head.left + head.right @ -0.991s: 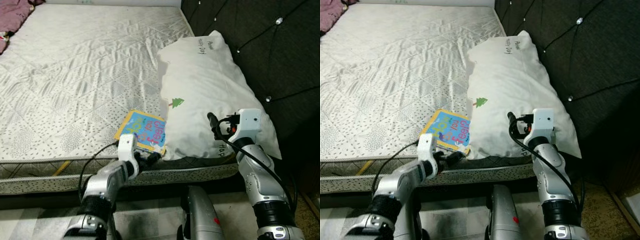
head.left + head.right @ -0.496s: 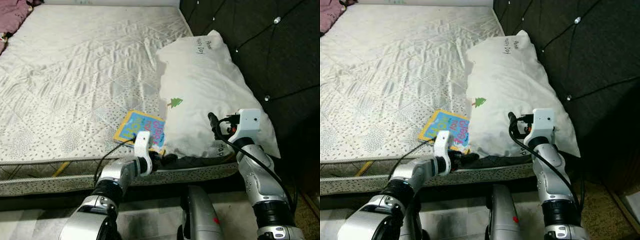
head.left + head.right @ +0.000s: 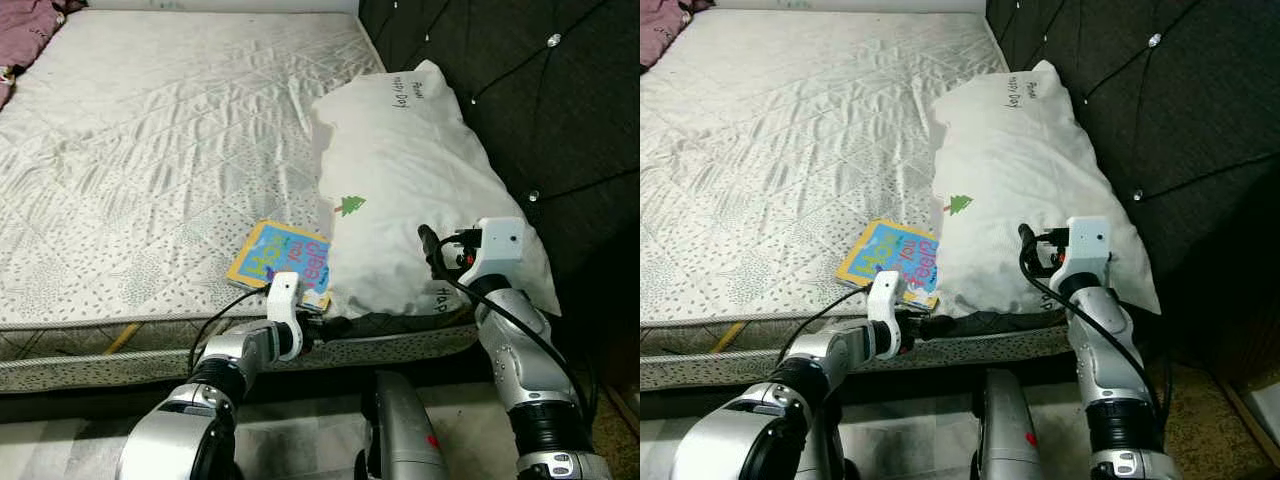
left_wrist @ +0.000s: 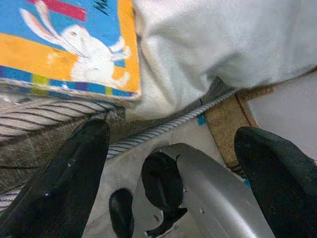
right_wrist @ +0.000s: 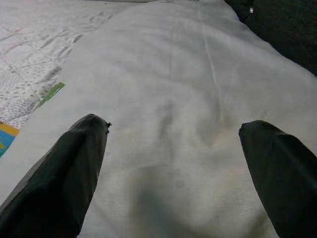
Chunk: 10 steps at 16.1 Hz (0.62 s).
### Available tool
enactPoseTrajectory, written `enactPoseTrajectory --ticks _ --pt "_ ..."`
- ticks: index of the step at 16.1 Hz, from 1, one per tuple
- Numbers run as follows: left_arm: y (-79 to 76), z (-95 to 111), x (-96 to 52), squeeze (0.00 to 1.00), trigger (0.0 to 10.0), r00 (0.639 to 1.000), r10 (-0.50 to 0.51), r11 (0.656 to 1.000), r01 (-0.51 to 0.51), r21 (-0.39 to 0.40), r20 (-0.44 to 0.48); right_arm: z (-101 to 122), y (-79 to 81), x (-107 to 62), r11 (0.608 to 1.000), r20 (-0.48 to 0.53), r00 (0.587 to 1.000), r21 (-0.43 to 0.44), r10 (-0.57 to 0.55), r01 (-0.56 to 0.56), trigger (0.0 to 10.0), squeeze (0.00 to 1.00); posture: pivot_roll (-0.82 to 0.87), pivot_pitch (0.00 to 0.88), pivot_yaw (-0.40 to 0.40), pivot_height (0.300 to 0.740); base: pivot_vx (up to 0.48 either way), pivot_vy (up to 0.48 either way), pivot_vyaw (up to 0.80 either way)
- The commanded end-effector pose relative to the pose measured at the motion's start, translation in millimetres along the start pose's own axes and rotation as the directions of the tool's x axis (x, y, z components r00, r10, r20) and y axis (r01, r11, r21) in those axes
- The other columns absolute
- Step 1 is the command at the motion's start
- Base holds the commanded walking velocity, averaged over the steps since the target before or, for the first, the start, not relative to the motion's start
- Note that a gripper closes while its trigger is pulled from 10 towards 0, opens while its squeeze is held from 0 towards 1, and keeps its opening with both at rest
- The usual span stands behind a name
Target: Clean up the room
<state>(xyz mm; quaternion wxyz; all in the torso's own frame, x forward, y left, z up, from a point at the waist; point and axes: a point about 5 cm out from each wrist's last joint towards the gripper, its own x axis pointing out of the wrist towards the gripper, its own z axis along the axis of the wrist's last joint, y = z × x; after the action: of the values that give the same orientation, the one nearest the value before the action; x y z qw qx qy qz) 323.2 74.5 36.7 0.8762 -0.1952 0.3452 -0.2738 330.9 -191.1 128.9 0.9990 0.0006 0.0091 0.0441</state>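
left hand [image 3: 318, 325] shifted toward pillow [image 3: 410, 190], book [image 3: 280, 262] beside

Two silver, jointed arms are seen at the lower left and lower right of the frame, each banded in black near the base. A white block is carried at each wrist, and black cables are looped along both. Long black fingers [image 5: 59, 178] are fitted.
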Motion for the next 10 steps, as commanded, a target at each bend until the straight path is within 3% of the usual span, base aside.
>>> enactPoseTrajectory --ticks 1,3,6,10 --pt "5.2 6 -2.5 0.0 10.0 0.999 0.031 0.999 -0.03 -0.033 0.034 2 -4.7 -1.2 1.0 0.005 1.0 -0.012 -0.011 0.011 10.0 0.0 -0.21 0.077 -0.041 0.543 0.0 0.0 0.0" --pt "9.5 8 -4.2 0.0 10.0 0.998 0.055 0.998 -0.054 -0.036 0.043 2 -4.4 -0.7 1.0 0.006 1.0 -0.012 -0.01 0.01 10.0 0.0 -0.21 0.077 -0.041 0.543 0.0 0.0 0.0" --pt "24.8 23 -13.2 0.0 10.0 0.981 0.157 0.983 -0.144 -0.112 0.116 4 -6.6 -3.1 1.0 0.009 1.0 -0.025 -0.01 0.01 10.0 0.0 -0.24 0.076 -0.043 0.543 0.0 0.0 0.0" --pt "40.0 36 -24.0 0.0 10.0 0.954 0.258 0.962 -0.241 -0.126 0.154 4 -7.9 -4.7 1.0 0.009 1.0 -0.027 -0.015 0.015 10.0 0.0 -0.25 0.079 -0.043 0.543 0.0 0.0 0.0"
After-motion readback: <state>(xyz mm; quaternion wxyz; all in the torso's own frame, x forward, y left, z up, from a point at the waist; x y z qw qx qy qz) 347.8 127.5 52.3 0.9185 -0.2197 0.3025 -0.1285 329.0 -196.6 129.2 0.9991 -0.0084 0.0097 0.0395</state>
